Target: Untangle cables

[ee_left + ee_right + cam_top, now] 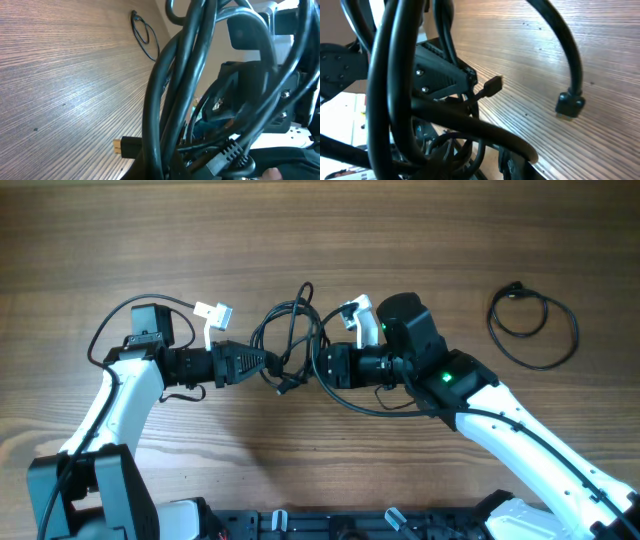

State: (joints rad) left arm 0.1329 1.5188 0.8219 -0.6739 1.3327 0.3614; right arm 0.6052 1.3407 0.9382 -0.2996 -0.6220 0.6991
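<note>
Count the task as barely begun: one loop (pixel 514 290) lies free well beyond the right gripper (pixel 318 366), whose jaw state cannot be told, while the left gripper (pixel 270 364) pinches the tangle (pixel 285 365) between both.

Overhead: fixed, top-down, far; whole table (pixel 300 230). L wrist: low, v. close on tangled cables (pixel 170 100), faces right. R wrist: same, faces left. All three share tangle.
</note>
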